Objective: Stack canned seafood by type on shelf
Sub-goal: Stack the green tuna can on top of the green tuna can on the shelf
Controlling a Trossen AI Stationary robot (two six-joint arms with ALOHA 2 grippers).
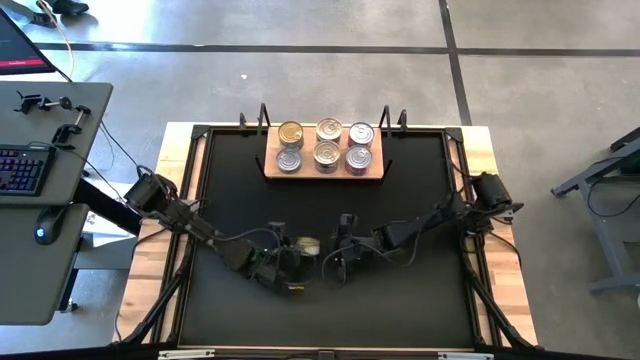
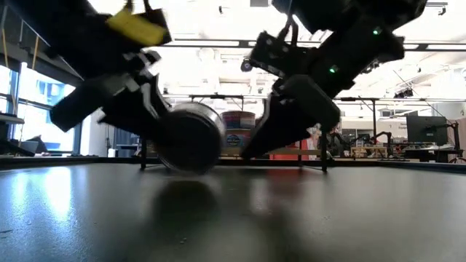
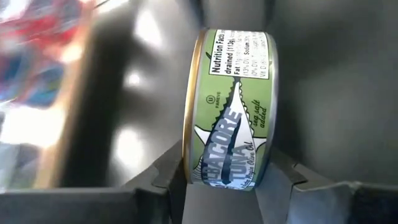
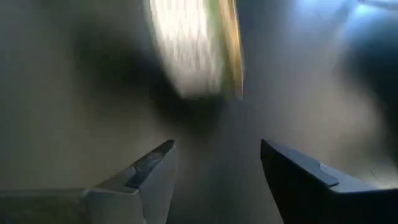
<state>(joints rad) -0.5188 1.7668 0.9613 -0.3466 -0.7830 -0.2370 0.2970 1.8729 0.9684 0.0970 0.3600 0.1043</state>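
Both arms reach inward low over the black desk point(image 1: 420, 290), meeting in front of the shelf point(image 1: 324, 175). The left hand point(image 3: 227, 186) clamps a green-labelled tuna can point(image 3: 231, 106) on its edge between its fingers, the can lifted just clear of the desk, well in front of the shelf. The right hand point(image 4: 217, 165) sits just beside that can, fingers spread and gripping nothing. More cans point(image 1: 325, 145) stand on the shelf in two rows of three spots, some stacked two high, one with a pink side point(image 1: 361, 133). More than seven cans show in all. Beyond the desk on the left arm's side stand a keyboard point(image 1: 22, 170) and a mouse point(image 1: 40, 234).
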